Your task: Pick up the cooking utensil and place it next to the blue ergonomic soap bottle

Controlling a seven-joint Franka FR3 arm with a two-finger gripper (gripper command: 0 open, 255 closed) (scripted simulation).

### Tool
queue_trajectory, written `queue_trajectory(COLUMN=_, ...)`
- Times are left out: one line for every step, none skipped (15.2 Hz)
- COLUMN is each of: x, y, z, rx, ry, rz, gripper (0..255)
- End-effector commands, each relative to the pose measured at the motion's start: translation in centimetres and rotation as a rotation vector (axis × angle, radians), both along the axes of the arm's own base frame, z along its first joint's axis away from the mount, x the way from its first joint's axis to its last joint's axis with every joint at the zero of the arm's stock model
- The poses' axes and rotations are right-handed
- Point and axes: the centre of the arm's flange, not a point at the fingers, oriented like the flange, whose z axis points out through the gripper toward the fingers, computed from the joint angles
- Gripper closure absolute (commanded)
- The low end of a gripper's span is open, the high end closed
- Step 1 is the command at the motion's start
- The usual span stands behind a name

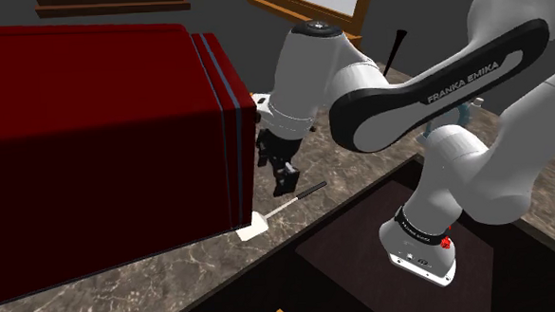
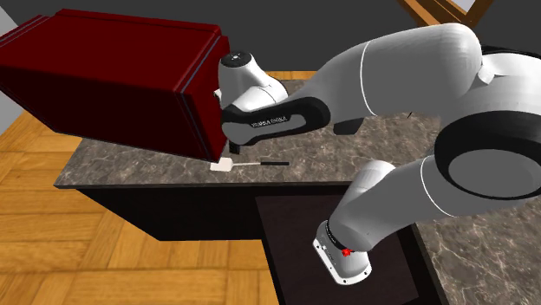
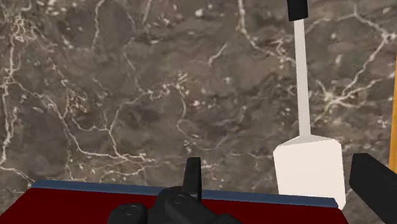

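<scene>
The spatula [image 1: 285, 205] [image 2: 247, 163] [image 3: 310, 168] lies flat on the dark marble countertop [image 1: 175, 268]. It has a white blade, a pale shaft and a black handle. The blade end lies just beside the lower corner of the dark red box [image 1: 95, 138] [image 2: 113, 82], and the handle points away from the box.

The gripper [image 1: 288, 183] [image 3: 280, 167] points down at the countertop, close to the end face of the box. Its jaws stand apart. In the wrist view the blade appears between the two fingers, nearer one finger [image 3: 375, 184], and neither finger touches it. The spatula is not held.
</scene>
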Motion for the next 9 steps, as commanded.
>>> queue_trajectory(x=-2.2, y=-0.2, z=-4.2, rx=-0.137, ry=0.150, rz=0.154, gripper=0)
queue_trajectory(x=-2.3, y=-0.3, z=-4.8, rx=-0.137, ry=0.150, rz=0.154, gripper=0)
queue_trajectory(x=-2.3, y=-0.3, z=-5.3, rx=-0.137, ry=0.150, rz=0.154, gripper=0)
queue_trajectory(x=-2.3, y=-0.3, z=-5.8, rx=-0.137, ry=0.150, rz=0.154, gripper=0)
queue_trajectory(x=-2.3, y=-0.4, z=-6.3, rx=-0.137, ry=0.150, rz=0.154, gripper=0)
queue_trajectory(x=-2.3, y=-0.4, z=-7.2, rx=-0.137, ry=0.150, rz=0.154, gripper=0)
queue_trajectory(x=-2.3, y=-0.4, z=-7.2, rx=-0.137, ry=0.150, rz=0.154, gripper=0)
queue_trajectory(x=-2.3, y=-0.4, z=-7.2, rx=-0.137, ry=0.150, rz=0.154, gripper=0)
queue_trajectory(x=-2.3, y=-0.4, z=-7.2, rx=-0.137, ry=0.150, rz=0.154, gripper=0)
